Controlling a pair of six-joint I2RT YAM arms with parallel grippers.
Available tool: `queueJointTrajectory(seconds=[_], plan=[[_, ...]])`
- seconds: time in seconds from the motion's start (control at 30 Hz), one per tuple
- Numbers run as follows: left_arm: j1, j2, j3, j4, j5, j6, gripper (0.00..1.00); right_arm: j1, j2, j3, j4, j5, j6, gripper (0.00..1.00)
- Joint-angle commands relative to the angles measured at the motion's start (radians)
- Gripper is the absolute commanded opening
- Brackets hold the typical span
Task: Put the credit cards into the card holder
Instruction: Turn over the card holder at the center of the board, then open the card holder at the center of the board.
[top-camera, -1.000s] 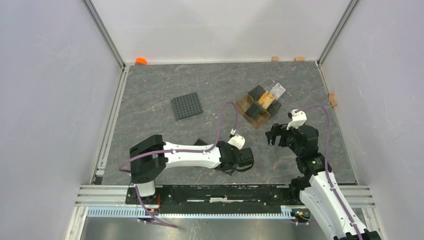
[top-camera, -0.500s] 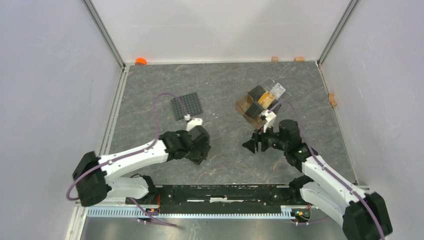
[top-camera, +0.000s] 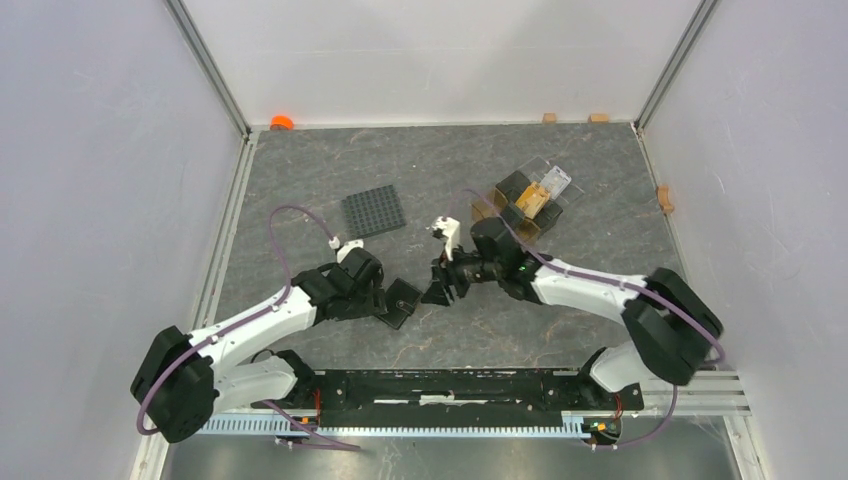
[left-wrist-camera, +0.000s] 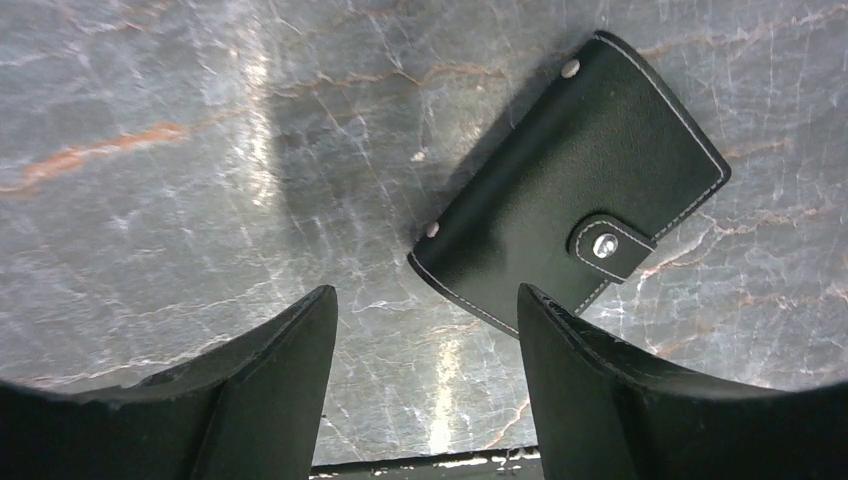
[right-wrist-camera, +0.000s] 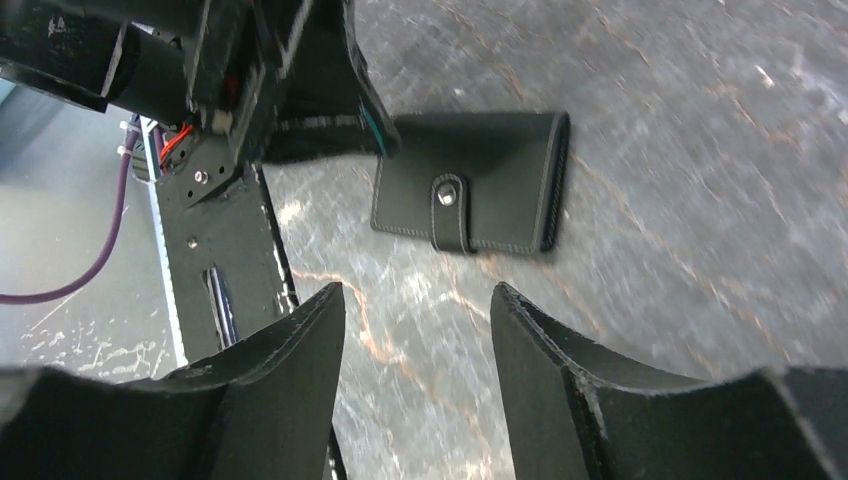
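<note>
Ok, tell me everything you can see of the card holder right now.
The card holder is a small black wallet, leather-like, with pale stitching along its edges. It is folded shut, the strap tab fastened by a metal snap, with two small metal studs along the opposite long edge. It lies flat on the grey stone-look table, between the left gripper and the right gripper. Both are open and neither holds it. No cards show in it.

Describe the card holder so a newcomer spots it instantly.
On the grey marbled table, near the front middle, the card holder lies closed between the left gripper and the right gripper. Unlike the black gridded mat farther back, it is smooth, with pale stitching and a snap strap.
</note>
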Motion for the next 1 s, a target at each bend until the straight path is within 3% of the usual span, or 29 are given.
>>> queueJointTrajectory(seconds=[0.0,0.5,0.77,0.97], plan=[[0.004,-0.010,-0.034,0.120,0.065,-0.059,0.72,0.036,0.133,0.135,0.025,-0.067,-0.031,0.60],[0.021,0.082,-0.110,0.241,0.035,-0.075,0.59,0.058,0.443,0.294,0.031,-0.158,-0.014,0.56],[0.024,0.140,-0.132,0.275,0.023,-0.068,0.48,0.059,0.502,0.279,0.037,-0.141,0.019,0.53],[0.024,0.145,-0.140,0.280,0.023,-0.069,0.36,0.069,0.530,0.249,0.072,-0.144,0.111,0.45]])
